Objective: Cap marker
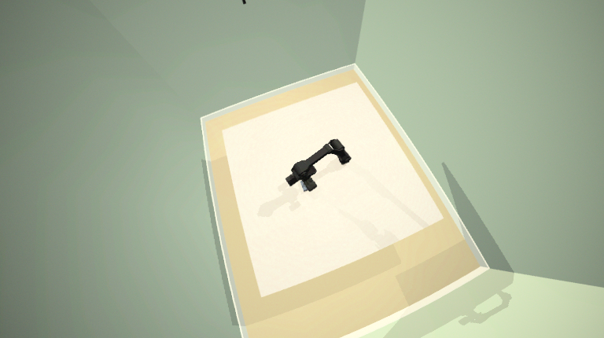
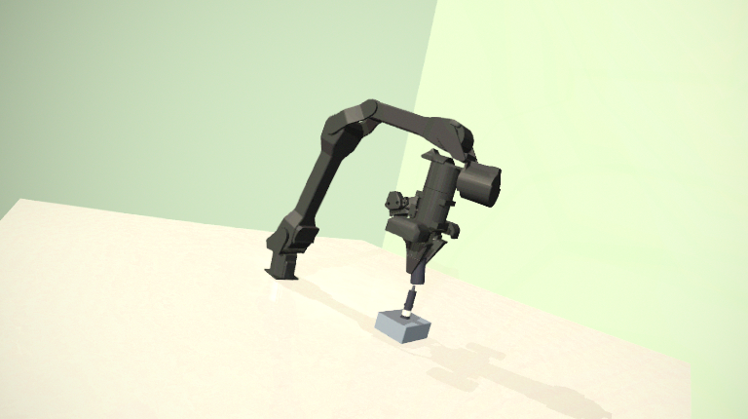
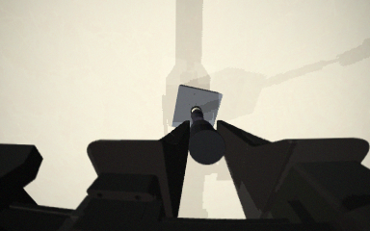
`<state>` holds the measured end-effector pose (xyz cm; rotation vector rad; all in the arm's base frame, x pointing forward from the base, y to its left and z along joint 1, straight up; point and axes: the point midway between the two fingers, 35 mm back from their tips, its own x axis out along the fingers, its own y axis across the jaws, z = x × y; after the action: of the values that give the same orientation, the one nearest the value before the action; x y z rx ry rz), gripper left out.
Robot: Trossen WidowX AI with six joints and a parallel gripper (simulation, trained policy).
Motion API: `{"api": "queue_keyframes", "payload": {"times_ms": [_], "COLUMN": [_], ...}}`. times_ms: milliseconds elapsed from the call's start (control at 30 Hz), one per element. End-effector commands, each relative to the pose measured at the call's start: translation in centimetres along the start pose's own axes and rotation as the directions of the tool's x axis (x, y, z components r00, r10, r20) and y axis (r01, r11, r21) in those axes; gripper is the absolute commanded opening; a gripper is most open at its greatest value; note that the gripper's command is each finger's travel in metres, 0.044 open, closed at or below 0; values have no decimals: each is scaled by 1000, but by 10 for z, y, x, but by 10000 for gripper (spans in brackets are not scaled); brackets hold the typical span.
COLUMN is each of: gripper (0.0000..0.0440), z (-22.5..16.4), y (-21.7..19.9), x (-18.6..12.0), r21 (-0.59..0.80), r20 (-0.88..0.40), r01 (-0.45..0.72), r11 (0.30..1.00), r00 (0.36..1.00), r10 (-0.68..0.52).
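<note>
- Cap, dark, cylindrical, apparently rigid plastic (image 2: 417, 274) (image 3: 207, 146), mid-frame in the wrist view: likely light; grip its sides.
- Claw (image 2: 417, 266) (image 3: 202, 124) partly open, clamped on it.
</note>
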<state>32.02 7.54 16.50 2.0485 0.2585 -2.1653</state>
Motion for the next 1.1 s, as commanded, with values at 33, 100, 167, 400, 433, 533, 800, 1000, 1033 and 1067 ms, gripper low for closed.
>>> {"api": "queue_keyframes", "payload": {"times_ms": [33,100,167,400,433,533,800,1000,1033,1067], "gripper": [0,0,0,0,0,0,82,123,125,126], "z": [1,1,1,1,1,1,3,6,6,6], "y": [-1,0,0,1,1,1,2,3,3,4], "x": [8,12,16,35,38,47,65,71,71,72], "r21": [5,4,3,-22,-26,-38,-69,-86,-88,-90], "r20": [25,32,40,68,70,79,99,114,114,114], "r01": [1,0,0,14,16,21,18,18,17,17], "r11": [1000,1000,1000,1000,1000,999,997,996,996,996], "r00": [1000,999,999,998,997,997,995,993,993,993], "r10": [-1,0,0,-13,-14,-18,-11,-8,-7,-6]}}
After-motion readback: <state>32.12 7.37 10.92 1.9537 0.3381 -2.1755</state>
